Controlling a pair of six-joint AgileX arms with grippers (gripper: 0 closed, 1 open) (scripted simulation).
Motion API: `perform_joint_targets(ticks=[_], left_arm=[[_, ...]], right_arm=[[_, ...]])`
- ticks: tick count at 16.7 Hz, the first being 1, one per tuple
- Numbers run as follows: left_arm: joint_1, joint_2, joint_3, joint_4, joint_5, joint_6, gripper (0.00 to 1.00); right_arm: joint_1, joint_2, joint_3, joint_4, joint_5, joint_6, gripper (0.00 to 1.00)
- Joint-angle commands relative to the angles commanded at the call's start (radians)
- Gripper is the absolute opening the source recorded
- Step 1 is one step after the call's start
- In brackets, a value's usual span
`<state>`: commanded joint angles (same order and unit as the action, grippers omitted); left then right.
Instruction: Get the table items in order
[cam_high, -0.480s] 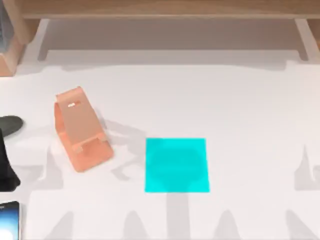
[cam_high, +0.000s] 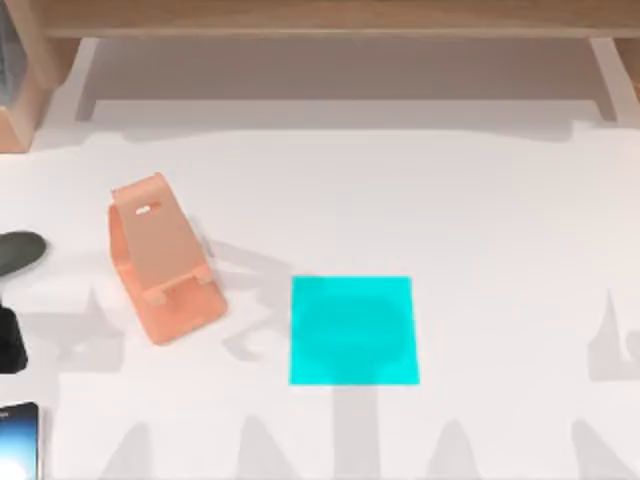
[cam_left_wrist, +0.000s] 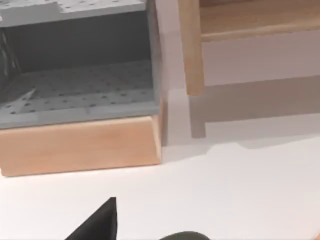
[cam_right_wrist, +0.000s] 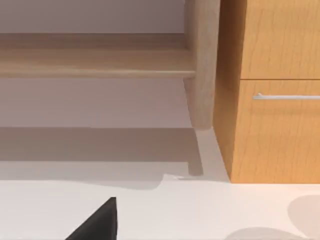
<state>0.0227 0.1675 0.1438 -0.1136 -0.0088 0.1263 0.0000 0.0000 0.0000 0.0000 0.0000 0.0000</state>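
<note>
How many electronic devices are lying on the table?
2: a dark grey oval mouse at the table's left edge, and a black-framed smartphone at the near-left corner. Both are cut off by the top view's border.

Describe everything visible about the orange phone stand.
The salmon-orange angled phone stand looks like matte plastic: a sloped back plate with a small pale slot near its top, and a raised lip at the front of its base. It stands empty on the white table, turned slightly askew, left of the flat cyan square mat and apart from it. Nothing touches it.

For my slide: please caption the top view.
Salmon-orange angled phone stand left of flat cyan square mat on white table.
</note>
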Motion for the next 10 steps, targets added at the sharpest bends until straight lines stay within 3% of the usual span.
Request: perform_joint_targets(ticks=[10], left_arm=[[0.062, 0.786, 0.662, -0.471, -0.011, 0.488, 1.00]], right_arm=[[0.000, 0.000, 0.000, 0.000, 0.000, 0.000, 1.00]])
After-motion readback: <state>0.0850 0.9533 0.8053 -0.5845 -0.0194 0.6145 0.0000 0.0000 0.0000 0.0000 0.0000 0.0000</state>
